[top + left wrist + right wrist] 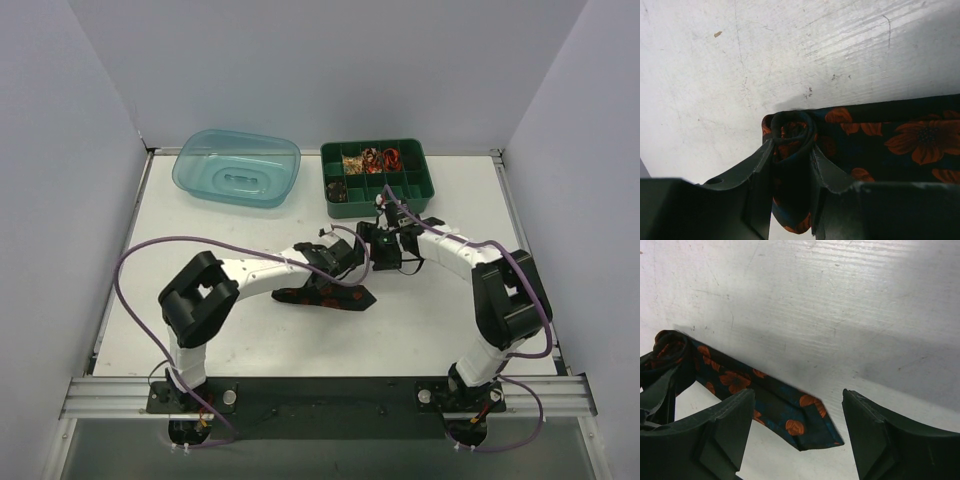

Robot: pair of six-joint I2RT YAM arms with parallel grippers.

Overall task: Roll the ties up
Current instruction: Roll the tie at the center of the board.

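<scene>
Seen from above, the left wrist covers the rolled end of the tie [325, 296]. Only its flat length shows, lying mid-surface [330, 345]. Up close, the left fingers [759, 172] are clamped on that roll, its lower part lost between them. The right fingers [730, 417] stand apart over the pointed tip. Behind sit a green divided tray [428, 188], its contents too small to tell, and a blue tub [183, 172].
</scene>
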